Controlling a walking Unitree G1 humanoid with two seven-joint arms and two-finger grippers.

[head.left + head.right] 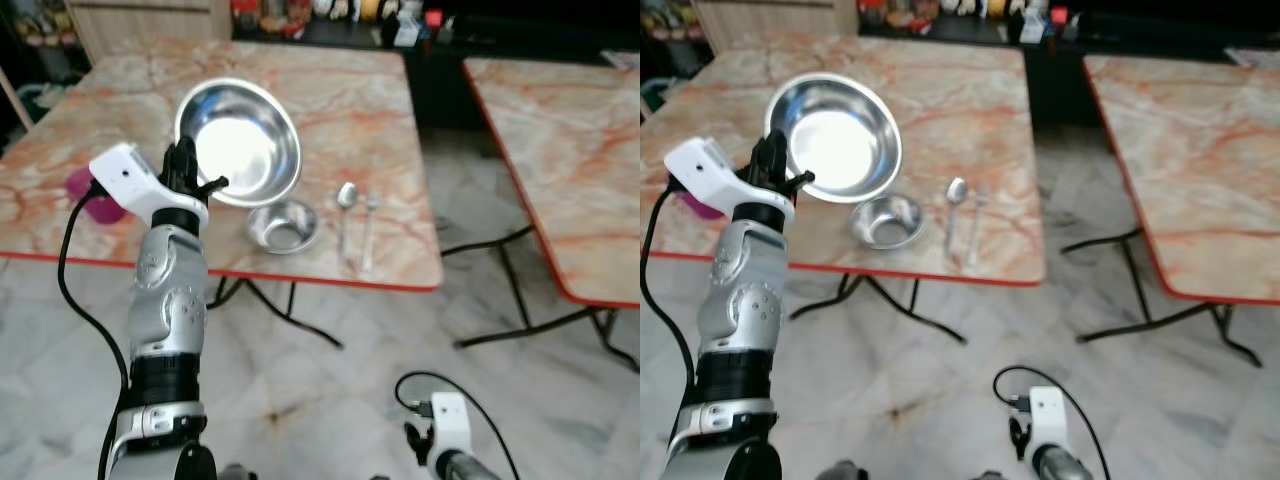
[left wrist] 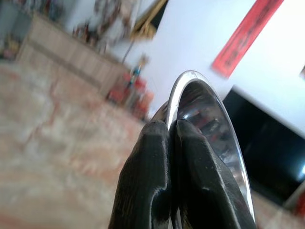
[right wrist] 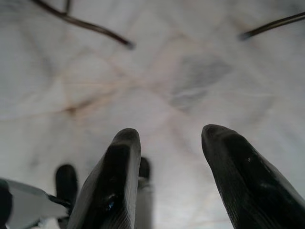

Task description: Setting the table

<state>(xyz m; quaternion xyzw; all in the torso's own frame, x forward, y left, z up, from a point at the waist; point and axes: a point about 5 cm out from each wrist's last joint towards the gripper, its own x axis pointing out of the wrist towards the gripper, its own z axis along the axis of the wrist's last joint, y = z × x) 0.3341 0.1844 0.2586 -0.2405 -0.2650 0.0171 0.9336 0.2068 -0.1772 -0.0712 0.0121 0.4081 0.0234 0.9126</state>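
- The jaws of the left gripper [image 2: 174,143] were clamped together on the rim of the large steel plate [image 1: 240,140], which was held tilted above the near part of the marble-topped table [image 1: 330,80]; the jaws of the right gripper [image 3: 167,157] were spread apart, holding nothing, with that arm hung low over the tiled floor [image 1: 330,400].
- A second marble-topped table [image 1: 570,150] was seen well apart on the right, with nothing visible on it.
- The plate was judged not yet set down, so the place setting was only partly laid; its lowering onto the tabletop appeared to be what was left.
- A small steel bowl [image 1: 283,226] was already placed near the front edge, just below the held plate, and nothing was seen in it.
- A spoon [image 1: 346,215] and a fork [image 1: 369,230] were laid side by side just beside the bowl.
- A purple cup [image 1: 88,190] was partly hidden behind the left wrist; its contents could not be told.
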